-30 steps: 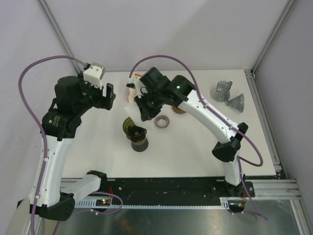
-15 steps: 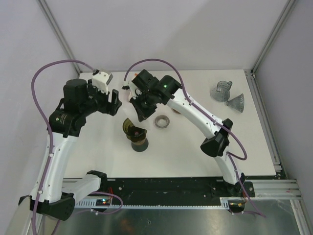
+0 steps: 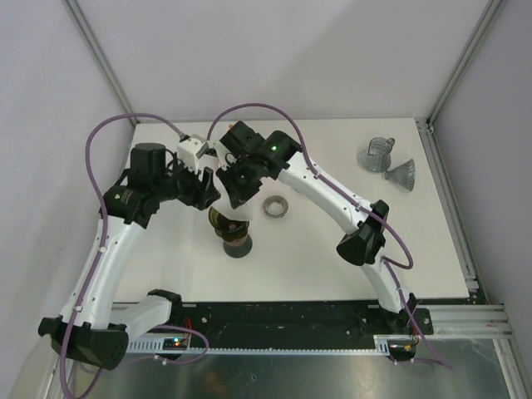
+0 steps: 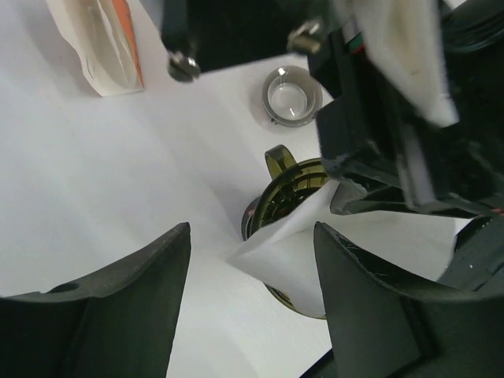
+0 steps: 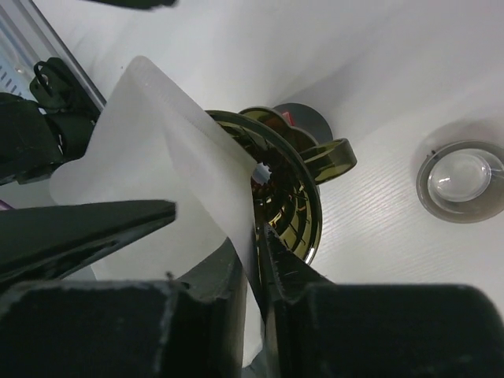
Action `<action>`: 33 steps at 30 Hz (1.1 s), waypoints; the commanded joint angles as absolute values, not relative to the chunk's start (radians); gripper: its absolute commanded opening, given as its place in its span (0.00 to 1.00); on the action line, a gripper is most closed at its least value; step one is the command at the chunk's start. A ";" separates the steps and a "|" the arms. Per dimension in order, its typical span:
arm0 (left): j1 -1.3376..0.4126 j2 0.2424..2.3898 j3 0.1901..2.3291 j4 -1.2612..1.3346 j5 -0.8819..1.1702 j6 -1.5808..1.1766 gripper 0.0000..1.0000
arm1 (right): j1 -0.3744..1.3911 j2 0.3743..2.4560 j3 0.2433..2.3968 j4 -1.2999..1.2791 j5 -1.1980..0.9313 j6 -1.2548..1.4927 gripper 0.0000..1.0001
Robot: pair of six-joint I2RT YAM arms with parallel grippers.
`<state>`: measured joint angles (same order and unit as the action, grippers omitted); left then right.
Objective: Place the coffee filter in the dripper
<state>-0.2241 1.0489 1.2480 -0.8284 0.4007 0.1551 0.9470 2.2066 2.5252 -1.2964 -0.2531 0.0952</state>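
Your left arm bends in from the left, with the left gripper [image 3: 204, 189] spread wide and empty, just left of the dripper [image 3: 226, 221]. The filter [image 4: 287, 256] hangs tilted over the dripper's mouth. Its long axis slants down from the pinch, and one corner juts past the rim toward the far left. Your right arm arcs far and leftward with the wrist turned down, the right gripper [image 5: 253, 260] clamped on the filter's edge above the dripper. A ring [image 3: 274, 205] lies just right of the dripper.

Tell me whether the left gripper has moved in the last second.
Yes: the left gripper has swung right and nearer, closing on the stationary dripper.
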 commanded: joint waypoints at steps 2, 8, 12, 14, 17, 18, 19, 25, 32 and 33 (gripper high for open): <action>-0.219 1.068 1.206 -0.795 0.432 0.187 0.66 | 0.947 2.183 2.536 -1.239 -0.265 0.085 0.21; -0.220 1.056 1.177 -0.794 0.391 0.226 0.64 | 0.941 2.136 2.493 -1.171 -0.275 0.082 0.32; -0.220 1.052 1.164 -0.793 0.381 0.236 0.64 | 0.930 2.087 2.438 -1.111 -0.251 0.086 0.36; -0.220 1.048 1.162 -0.794 0.383 0.238 0.64 | 0.926 2.064 2.416 -1.093 -0.230 0.084 0.38; -0.220 1.044 1.165 -0.795 0.372 0.242 0.64 | 0.922 2.030 2.397 -1.069 -0.210 0.081 0.41; -0.221 1.041 1.170 -0.795 0.369 0.244 0.64 | 0.921 2.021 2.389 -1.059 -0.206 0.080 0.43; -0.220 1.039 1.173 -0.795 0.367 0.244 0.64 | 0.920 2.009 2.384 -1.046 -0.204 0.077 0.44; -0.218 1.034 1.199 -0.795 0.367 0.247 0.69 | 0.920 1.957 2.353 -0.999 -0.184 0.064 0.49; -0.197 1.016 1.248 -0.795 0.320 0.237 0.77 | 0.939 1.844 2.213 -0.874 -0.198 0.025 0.33; -0.188 1.014 1.255 -0.795 0.316 0.235 0.78 | 0.950 1.825 2.165 -0.839 -0.224 0.015 0.28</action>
<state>-0.2165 1.0492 1.1828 -0.8158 0.3500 0.2226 0.9237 1.9255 2.2677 -0.9722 -0.1875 0.0578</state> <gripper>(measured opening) 0.763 0.359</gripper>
